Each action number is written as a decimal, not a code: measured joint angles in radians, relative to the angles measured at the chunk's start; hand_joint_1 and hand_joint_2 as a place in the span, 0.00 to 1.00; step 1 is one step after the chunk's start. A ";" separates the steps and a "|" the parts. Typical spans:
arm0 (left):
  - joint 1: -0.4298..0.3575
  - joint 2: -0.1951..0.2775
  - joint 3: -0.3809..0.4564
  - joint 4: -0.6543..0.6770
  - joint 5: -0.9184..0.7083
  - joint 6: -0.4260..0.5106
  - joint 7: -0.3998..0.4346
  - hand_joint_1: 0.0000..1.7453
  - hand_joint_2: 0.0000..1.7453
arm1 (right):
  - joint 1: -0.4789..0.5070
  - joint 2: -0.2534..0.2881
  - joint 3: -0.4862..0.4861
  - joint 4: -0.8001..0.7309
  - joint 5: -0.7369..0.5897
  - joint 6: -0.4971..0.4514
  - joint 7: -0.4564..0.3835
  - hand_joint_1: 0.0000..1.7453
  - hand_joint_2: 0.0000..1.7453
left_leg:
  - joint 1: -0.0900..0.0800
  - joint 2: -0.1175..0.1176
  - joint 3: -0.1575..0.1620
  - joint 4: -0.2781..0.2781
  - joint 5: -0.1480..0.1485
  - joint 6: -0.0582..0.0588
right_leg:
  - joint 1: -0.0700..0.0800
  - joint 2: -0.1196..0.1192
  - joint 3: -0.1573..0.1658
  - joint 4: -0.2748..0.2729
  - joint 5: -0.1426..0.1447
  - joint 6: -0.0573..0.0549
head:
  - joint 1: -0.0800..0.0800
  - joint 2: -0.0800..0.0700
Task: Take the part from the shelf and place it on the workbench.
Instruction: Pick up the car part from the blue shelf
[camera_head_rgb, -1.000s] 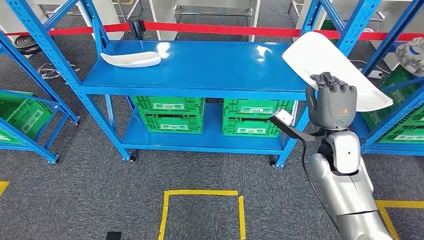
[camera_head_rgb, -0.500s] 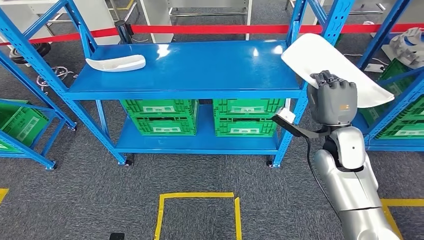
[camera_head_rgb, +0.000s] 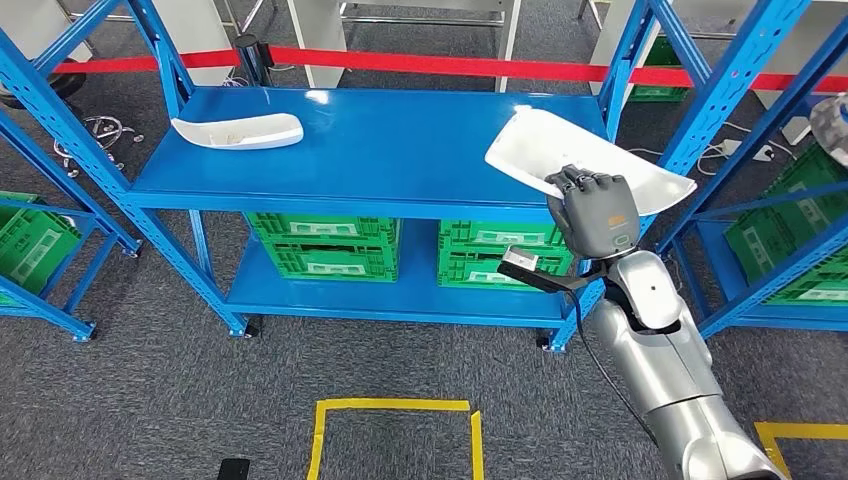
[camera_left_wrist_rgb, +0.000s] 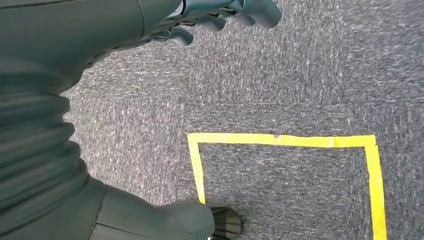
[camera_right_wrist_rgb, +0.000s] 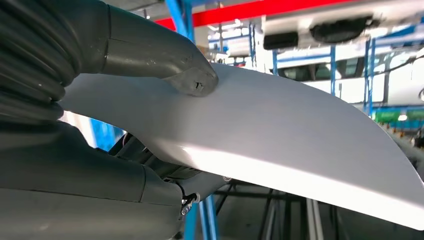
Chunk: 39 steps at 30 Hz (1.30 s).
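Note:
My right hand (camera_head_rgb: 592, 210) grips a long curved white part (camera_head_rgb: 560, 150), holding it over the right end of the blue workbench top (camera_head_rgb: 400, 140). In the right wrist view the thumb (camera_right_wrist_rgb: 165, 55) presses on the white part (camera_right_wrist_rgb: 300, 145) and the fingers wrap beneath it. A second white part (camera_head_rgb: 238, 130) of the same kind lies on the left end of the blue top. My left hand (camera_left_wrist_rgb: 220, 15) hangs over the grey carpet with its fingers loosely curled and nothing in them.
Green crates (camera_head_rgb: 325, 245) fill the lower shelf. Blue rack uprights (camera_head_rgb: 720, 95) stand close on the right and others on the left (camera_head_rgb: 50, 90). A red barrier tape (camera_head_rgb: 420, 62) runs behind. Yellow floor tape (camera_head_rgb: 395, 410) marks a square on the carpet.
The camera has shifted with the robot's turn. My right hand has carried the white part leftward and lower, from beside the right upright to over the right end of the blue top.

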 joint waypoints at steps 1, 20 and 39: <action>0.003 -0.001 0.000 0.000 0.000 0.000 0.001 0.00 1.00 | -0.001 0.002 0.007 0.010 0.000 0.000 -0.003 1.00 1.00 | 0.000 -0.003 0.013 0.001 -0.011 -0.001 | 0.000 0.000 -0.025 0.008 -0.015 0.001 | 0.000 0.000; 0.036 -0.010 0.008 0.003 0.035 0.032 -0.021 0.00 1.00 | -0.222 0.241 0.250 0.371 -0.018 0.018 -0.002 1.00 1.00 | 0.026 0.013 -0.114 0.122 -0.020 -0.087 | -0.003 0.002 0.150 -0.253 0.088 -0.049 | -0.009 0.000; 0.035 -0.014 0.025 0.008 0.025 0.048 -0.011 0.00 1.00 | -0.245 0.183 0.220 0.431 0.002 -0.050 0.240 1.00 1.00 | 0.002 0.007 -0.032 0.046 -0.007 -0.027 | 0.017 -0.005 0.040 -0.243 0.162 -0.030 | -0.013 0.000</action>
